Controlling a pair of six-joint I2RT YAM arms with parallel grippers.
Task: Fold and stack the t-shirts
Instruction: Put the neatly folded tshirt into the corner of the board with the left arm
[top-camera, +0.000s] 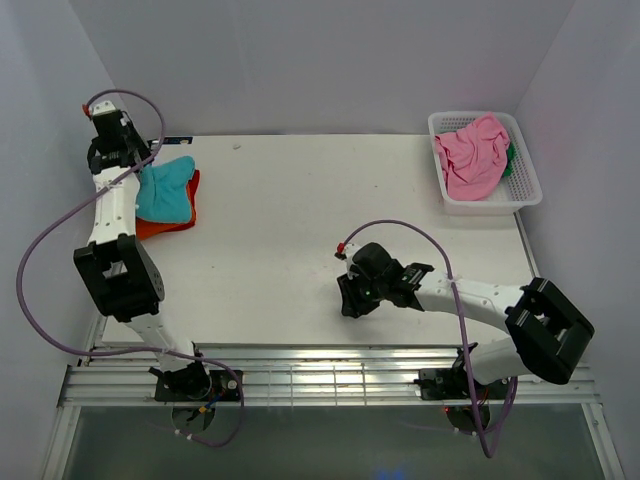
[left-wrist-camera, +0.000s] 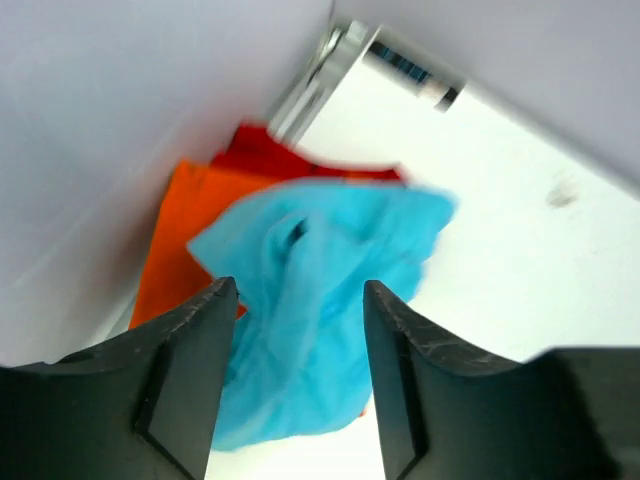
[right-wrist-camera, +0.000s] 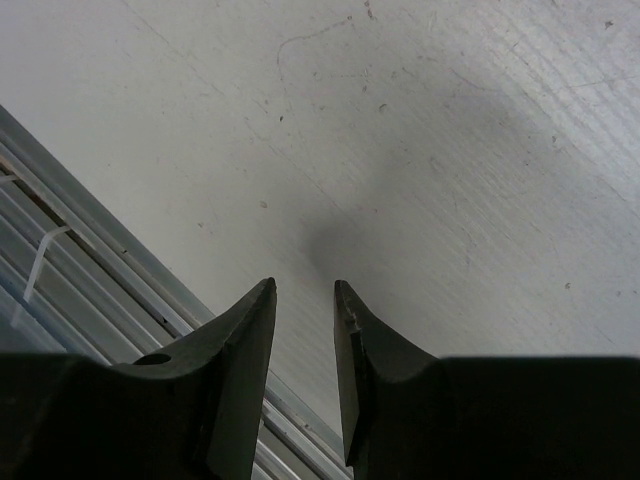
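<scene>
While the left tool (left-wrist-camera: 297, 290) hangs released, the teal t-shirt (left-wrist-camera: 330, 240) lies seemingly below, atop the orange t-shirt (left-wrist-camera: 175, 230).

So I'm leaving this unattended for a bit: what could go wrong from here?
The teal shirt lies bunched on the orange shirt at the table's left edge; the open left gripper above could drag both askew or off. The pink shirt lies against a green piece in the basket, so lifting it may snag the green or shift the basket.
</scene>
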